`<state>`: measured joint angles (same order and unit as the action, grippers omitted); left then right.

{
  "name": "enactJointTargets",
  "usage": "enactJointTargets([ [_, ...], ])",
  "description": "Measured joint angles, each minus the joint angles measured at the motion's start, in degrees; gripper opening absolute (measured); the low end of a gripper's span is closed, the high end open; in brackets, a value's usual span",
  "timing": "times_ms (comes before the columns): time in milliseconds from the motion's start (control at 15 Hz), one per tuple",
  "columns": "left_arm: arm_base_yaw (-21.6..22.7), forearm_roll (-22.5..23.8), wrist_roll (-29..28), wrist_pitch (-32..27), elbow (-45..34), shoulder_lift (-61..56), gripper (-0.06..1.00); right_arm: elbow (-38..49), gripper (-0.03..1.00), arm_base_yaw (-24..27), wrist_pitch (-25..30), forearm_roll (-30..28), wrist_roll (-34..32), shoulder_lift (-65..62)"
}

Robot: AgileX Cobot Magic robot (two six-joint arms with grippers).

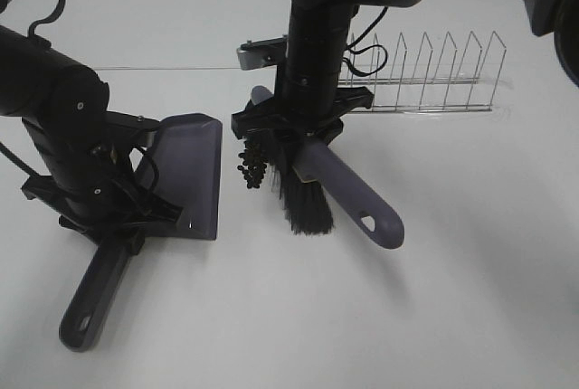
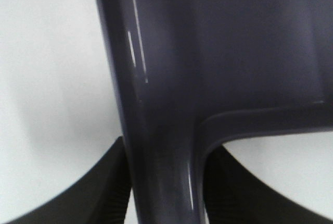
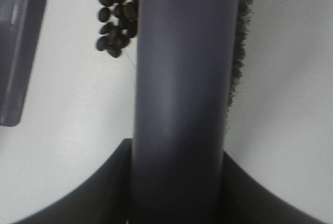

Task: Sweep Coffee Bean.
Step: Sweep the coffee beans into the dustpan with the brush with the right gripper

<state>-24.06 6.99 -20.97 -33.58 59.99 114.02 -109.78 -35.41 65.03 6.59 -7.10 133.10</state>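
The beans (image 1: 251, 165) lie in a loose dark cluster just left of the middle of the exterior view, on the white surface (image 1: 452, 298). The cluster is narrow, and its long axis runs up and down the frame. It sits in the gap between the dustpan (image 1: 185, 172) on the left and the brush (image 1: 335, 192) on the right, close against the bristles (image 1: 303, 208). A bare strip of surface separates it from the dustpan.

The dustpan's long straight edge faces right, toward the beans, and its handle points to the lower left of the frame. The left tool (image 1: 122, 226) is closed on that handle where it meets the pan. In the left wrist view its dark fingers (image 2: 104, 193) press against both sides of the grey stem (image 2: 164, 182).

The brush lies on a diagonal. Its handle end, with the hanging hole, points to the lower right, and its other end points to the upper left. The bristles fan down toward the bottom of the frame. The right tool (image 1: 294, 131) is clamped across the brush's back. The right wrist view shows the handle (image 3: 182, 78) filling the space between the fingers (image 3: 93, 193). In that view the beans (image 3: 115, 13) are beside the handle at upper left, some partly hidden under it. A corner of the dustpan (image 3: 15, 52) shows at the left edge.

A wire rack (image 1: 425, 77) stands at the upper right behind the right arm, well apart from the beans. Nothing lies between the beans and the dustpan.
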Motion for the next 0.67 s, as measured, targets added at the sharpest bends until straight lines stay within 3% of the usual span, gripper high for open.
enactJointTargets([
  [533, 0.0, -0.8, -0.1, 0.1, 0.0, 0.0, 0.39, -7.0, 0.35, -3.0, -1.4, 12.8, 2.5, 3.5],
  [667, 0.0, -0.9, -0.1, 0.1, 0.0, 0.0, 0.39, -10.4, 0.35, -3.2, -0.7, 12.8, 2.5, 3.6],
])
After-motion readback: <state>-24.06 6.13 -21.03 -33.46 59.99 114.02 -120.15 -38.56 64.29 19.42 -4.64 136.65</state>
